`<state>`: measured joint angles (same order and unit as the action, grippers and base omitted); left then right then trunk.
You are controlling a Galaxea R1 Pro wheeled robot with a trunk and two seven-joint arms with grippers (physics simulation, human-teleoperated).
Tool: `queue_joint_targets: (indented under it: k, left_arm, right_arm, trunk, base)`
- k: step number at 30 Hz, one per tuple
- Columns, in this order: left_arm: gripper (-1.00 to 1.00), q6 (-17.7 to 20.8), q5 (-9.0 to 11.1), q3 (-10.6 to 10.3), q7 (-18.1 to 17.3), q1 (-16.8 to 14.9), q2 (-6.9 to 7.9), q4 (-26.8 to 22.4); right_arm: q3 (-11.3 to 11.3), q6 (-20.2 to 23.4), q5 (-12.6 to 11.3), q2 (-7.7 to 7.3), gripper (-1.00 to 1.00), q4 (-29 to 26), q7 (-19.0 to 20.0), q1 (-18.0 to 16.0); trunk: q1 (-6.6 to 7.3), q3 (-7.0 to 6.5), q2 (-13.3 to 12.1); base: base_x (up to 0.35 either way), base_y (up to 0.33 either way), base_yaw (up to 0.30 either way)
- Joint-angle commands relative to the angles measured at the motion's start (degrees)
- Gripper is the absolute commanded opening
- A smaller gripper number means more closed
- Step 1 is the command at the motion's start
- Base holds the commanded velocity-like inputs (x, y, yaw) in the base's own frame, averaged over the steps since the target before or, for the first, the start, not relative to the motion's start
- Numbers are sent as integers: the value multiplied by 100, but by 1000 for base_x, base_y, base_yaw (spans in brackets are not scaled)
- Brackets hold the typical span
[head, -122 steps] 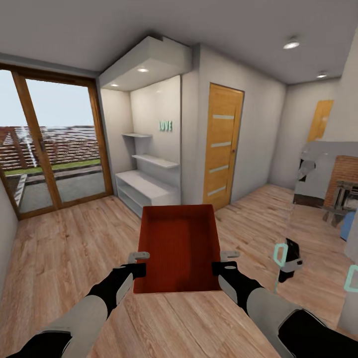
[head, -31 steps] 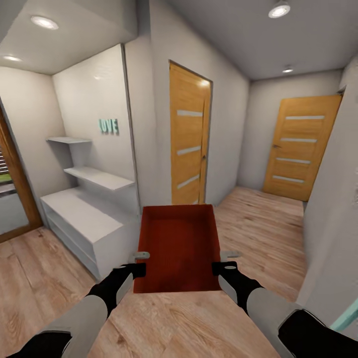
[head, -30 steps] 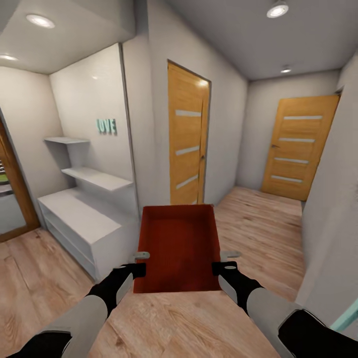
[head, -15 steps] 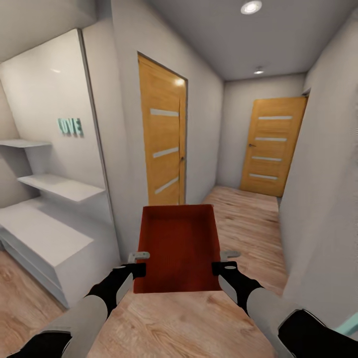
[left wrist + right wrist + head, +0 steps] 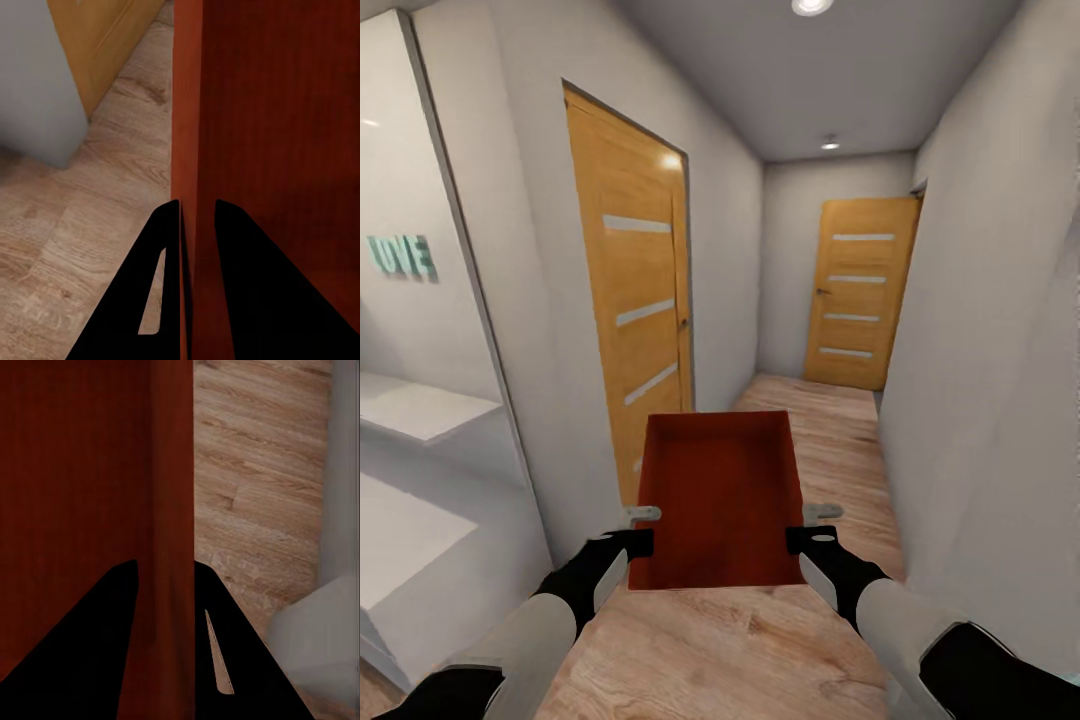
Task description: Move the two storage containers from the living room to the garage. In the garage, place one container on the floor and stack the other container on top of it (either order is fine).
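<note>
The orange-red rectangular open-top storage container (image 5: 718, 497) was held level in front of the robot, above the light wood-plank floor (image 5: 830, 440) of a narrow corridor, with its long axis pointing down the passage. Pale teal wall lettering (image 5: 401, 257) at the left read roughly "LOVE", partly cut by the frame edge. Cream walls flanked the passage; an orange wooden door with pale horizontal inserts (image 5: 632, 310) stood in the left wall, a second like door (image 5: 856, 293) closed the far end, and a white shelf unit (image 5: 410, 470) lay at the left. The left gripper (image 5: 197, 225) pinched the container's left side wall, one finger outside and one inside; the right gripper (image 5: 166, 577) likewise clamped the right side wall, its jaws narrowed to the thin wall's thickness.
</note>
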<state>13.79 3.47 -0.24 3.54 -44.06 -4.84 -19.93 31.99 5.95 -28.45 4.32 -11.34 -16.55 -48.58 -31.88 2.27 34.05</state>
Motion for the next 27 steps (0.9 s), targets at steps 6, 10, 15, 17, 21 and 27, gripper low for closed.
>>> queue_joint_targets:
  k: [6, 10, 15, 17, 21, 27]
  left_arm:
    - [-100, 19, -12, 32, 60, -6, 1, -38]
    - [-100, 19, -11, 32, 60, -6, 1, -39]
    - [-100, 19, -11, 32, 60, -6, 1, -40]
    - [-100, 19, -10, 32, 60, -6, 1, -38]
    - [-100, 19, -12, 32, 60, -6, 1, -39]
    - [-100, 19, -10, 32, 60, -6, 1, -38]
  right_arm:
    - [150, 45, -196, -2, -100, 1, 135, -2]
    - [155, 46, -195, -2, -100, 1, 135, -2]
    - [158, 46, -194, -2, -100, 1, 135, -2]
    - [158, 46, -194, -2, -100, 1, 135, -2]
    - [158, 47, -195, -2, -100, 1, 135, -2]
    - [158, 47, -196, -2, -100, 1, 135, -2]
  trunk:
    - [-6, 11, 10]
    - [-6, 11, 10]
    - [-6, 11, 10]
    - [-6, 11, 10]
    - [-6, 11, 10]
    - [-6, 11, 10]
  base:
    - [324, 0, -244]
    - [324, 0, -48]
    - [324, 0, -2]
    - [324, 0, 0]
    - [324, 0, 0]
    - [324, 0, 0]
